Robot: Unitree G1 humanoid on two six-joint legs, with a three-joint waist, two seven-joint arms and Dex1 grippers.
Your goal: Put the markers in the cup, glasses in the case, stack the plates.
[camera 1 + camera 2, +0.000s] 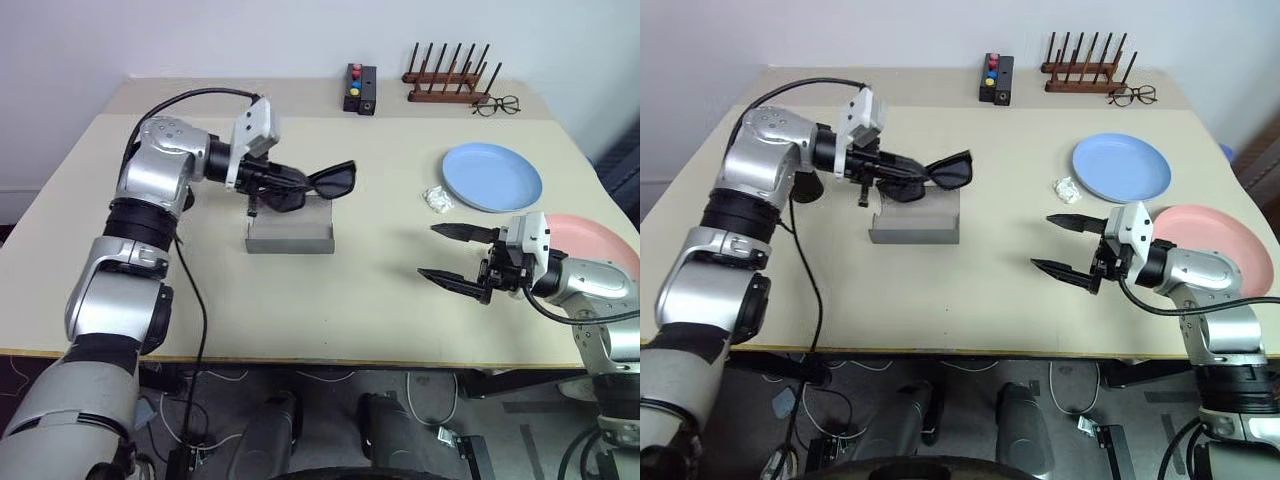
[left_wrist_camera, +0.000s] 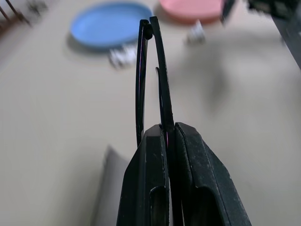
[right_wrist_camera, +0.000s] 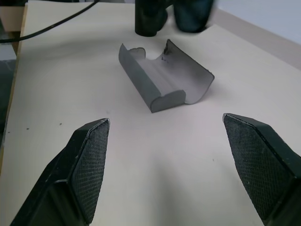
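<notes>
Now the left hand (image 1: 290, 185) grips the glasses (image 1: 325, 185) above the open case (image 1: 290, 235), centre-left; the right hand (image 1: 455, 255) gapes empty, lower right.

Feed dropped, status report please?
Left end effector shut on glasses, above open case. Right end effector open, holding nothing. Nothing blocking case.

1. The left gripper (image 1: 268, 182) holds black sunglasses (image 1: 322, 186) clamped above an open grey case (image 1: 290, 232) on the beige table (image 1: 330, 290).
2. The right gripper (image 1: 450, 256), fingers spread wide, hovers over bare tabletop.
3. A light blue plate (image 1: 492, 177) lies near a pink plate (image 1: 600, 240), crumpled white paper (image 1: 437, 199) beside the blue one.
</notes>
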